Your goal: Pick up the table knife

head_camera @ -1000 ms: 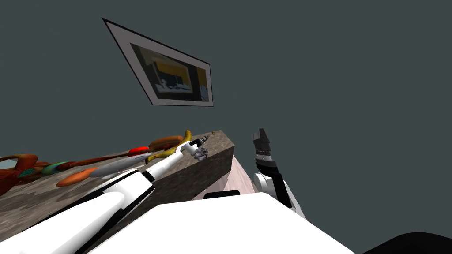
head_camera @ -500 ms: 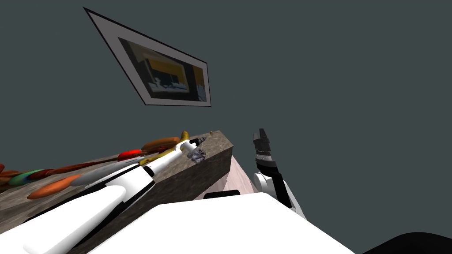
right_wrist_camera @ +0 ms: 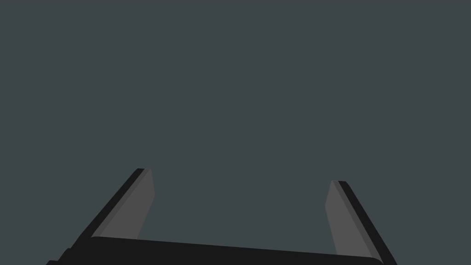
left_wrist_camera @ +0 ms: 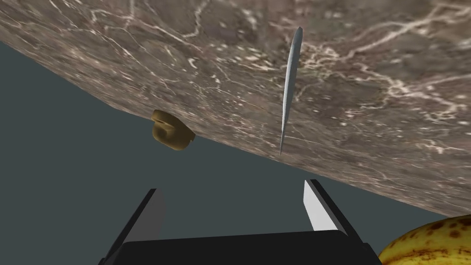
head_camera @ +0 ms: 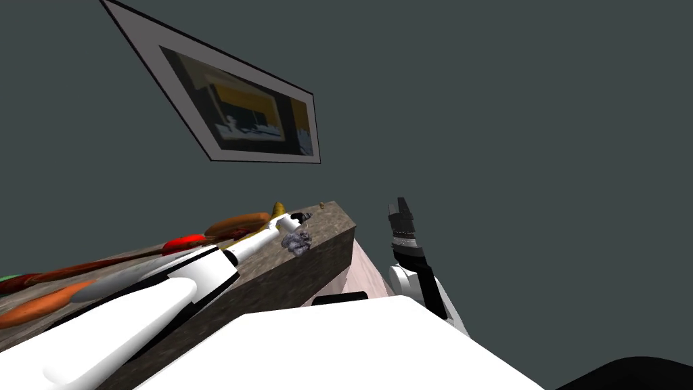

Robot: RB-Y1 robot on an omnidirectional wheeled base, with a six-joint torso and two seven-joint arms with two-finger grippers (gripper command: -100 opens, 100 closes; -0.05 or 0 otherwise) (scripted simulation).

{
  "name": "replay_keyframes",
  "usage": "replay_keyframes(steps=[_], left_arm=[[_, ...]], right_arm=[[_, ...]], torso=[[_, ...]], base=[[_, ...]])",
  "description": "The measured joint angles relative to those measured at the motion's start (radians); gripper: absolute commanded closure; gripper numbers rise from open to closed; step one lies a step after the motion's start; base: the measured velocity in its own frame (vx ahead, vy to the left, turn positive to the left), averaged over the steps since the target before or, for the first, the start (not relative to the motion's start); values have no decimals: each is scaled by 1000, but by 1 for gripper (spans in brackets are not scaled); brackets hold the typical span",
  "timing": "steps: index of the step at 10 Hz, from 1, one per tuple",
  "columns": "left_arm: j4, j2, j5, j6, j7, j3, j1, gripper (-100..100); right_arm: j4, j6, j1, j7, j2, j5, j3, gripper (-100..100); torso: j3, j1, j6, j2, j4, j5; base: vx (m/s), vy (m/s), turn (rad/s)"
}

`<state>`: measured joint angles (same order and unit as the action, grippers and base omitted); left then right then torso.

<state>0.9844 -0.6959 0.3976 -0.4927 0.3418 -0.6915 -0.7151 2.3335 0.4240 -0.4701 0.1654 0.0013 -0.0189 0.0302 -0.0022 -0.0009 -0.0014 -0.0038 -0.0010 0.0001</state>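
The table knife is a thin grey sliver lying flat on the brown marbled table top, near its edge. My left gripper is open and hangs short of the knife with nothing between its fingers; its right finger lines up roughly with the knife's near tip. In the head view the left gripper reaches over the table's far corner. My right gripper stands raised beside the table, open and empty.
A small tan lump sits at the table's edge, left of the knife. A spotted banana lies close beside the left hand. A crumpled grey object and several orange, red and grey items crowd the table behind the arm.
The whole head view has shifted: the wall picture and the table items slid left, so I have moved. The left hand stays over the far corner. The right arm is unchanged.
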Motion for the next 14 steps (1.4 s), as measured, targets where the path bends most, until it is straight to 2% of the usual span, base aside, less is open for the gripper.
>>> replay_keyframes(steps=[1,5,6,8,10,13,14], left_arm=[[10,-15,-4,-34,4,-8,3,-100],[-87,-1,8,-99,45,-51,-43,-100],[-106,2,6,-133,54,-66,-54,-100],[-124,-4,2,-180,64,-86,-51,-100],[-210,20,17,-185,100,-108,-75,-100],[-192,10,8,-238,101,-123,-65,-100],[-190,9,8,-243,101,-124,-64,0]], right_arm=[[0,0,0,0,0,0,0,0],[0,0,0,0,0,0,0,0],[0,0,0,0,0,0,0,0],[0,0,0,0,0,0,0,0],[0,0,0,0,0,0,0,0],[0,0,0,0,0,0,0,0],[0,0,0,0,0,0,0,0]], torso=[[0,0,0,0,0,0],[0,-1,0,-1,0,0],[-1,-1,0,-1,0,0],[-1,-1,0,-1,0,0],[-1,0,0,-1,0,0],[0,0,0,1,0,0],[1,1,0,2,0,0]], base=[[42,-23,-19],[52,-32,-40],[85,-48,-54],[53,-24,-16],[47,-25,-20],[29,-14,-15],[0,0,0]])
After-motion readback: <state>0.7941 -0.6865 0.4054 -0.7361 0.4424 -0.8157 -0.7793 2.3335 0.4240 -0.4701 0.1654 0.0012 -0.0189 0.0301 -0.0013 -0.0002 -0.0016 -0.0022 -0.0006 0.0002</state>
